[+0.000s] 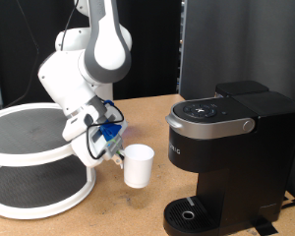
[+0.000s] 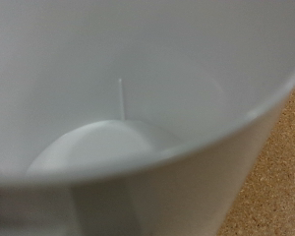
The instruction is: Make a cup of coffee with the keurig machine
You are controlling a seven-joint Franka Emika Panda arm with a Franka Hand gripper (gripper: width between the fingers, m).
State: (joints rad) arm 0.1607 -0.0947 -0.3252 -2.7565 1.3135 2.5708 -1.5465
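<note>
The white robot arm's gripper [image 1: 110, 147] hangs over the brown wooden desk [image 1: 152, 106], beside the white two-tier round shelf [image 1: 29, 147] at the exterior view's left. Its jaws appear to clasp the plain white cylindrical mug [image 1: 138, 165], lifted and slightly tilted, though how wide they stand cannot be told. The wrist view looks into the mug's bare interior [image 2: 118, 128]. The large black boxy pod coffee maker [image 1: 231, 147] stands at the right, lid down; its lettering is partly readable as "RIG".
</note>
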